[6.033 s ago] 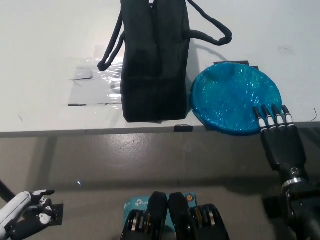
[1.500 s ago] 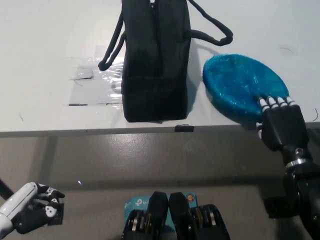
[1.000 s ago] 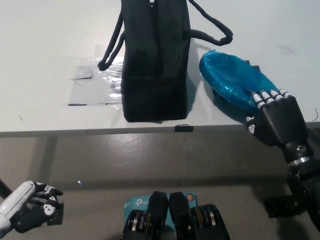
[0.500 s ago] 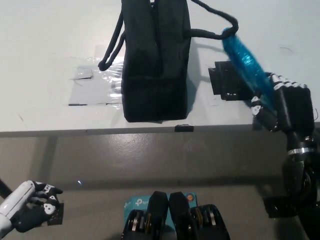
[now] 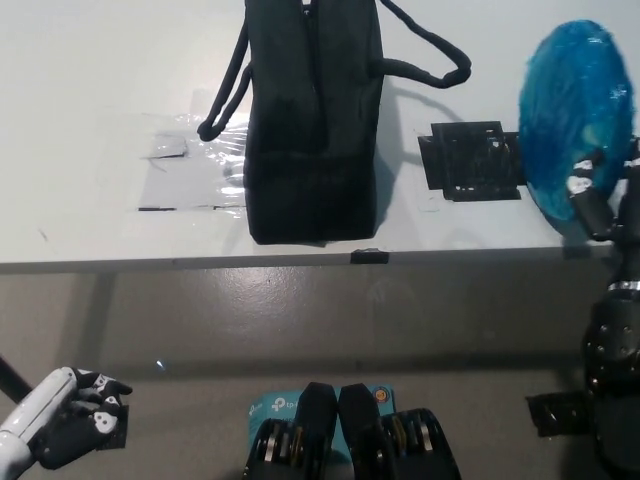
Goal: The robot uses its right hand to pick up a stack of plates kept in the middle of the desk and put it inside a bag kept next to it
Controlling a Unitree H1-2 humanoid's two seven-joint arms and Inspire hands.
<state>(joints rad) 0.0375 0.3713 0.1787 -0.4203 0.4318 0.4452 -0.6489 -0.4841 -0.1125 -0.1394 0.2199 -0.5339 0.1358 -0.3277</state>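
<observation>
The stack of blue plates point(image 5: 575, 115), wrapped in shiny film, is lifted off the desk and tipped up on edge at the far right. My black right hand point(image 5: 603, 195) is shut on its lower edge; most of the hand runs off the frame's right side. The black bag point(image 5: 312, 115) stands upright in the middle of the desk, its two handles drooping to either side, well left of the plates. My white left hand point(image 5: 62, 418) rests low at the bottom left, below the desk edge, fingers half closed, holding nothing.
A black square mat point(image 5: 472, 160) lies bare on the white desk point(image 5: 90, 90) where the plates sat. A clear plastic sheet point(image 5: 195, 165) lies left of the bag. The desk's front edge point(image 5: 150, 264) runs across the frame, with grey floor below.
My right hand has tilted the plates from flat to on edge, lifted them off the black mat and carried them up and to the right. The left hand's fingers have closed partway.
</observation>
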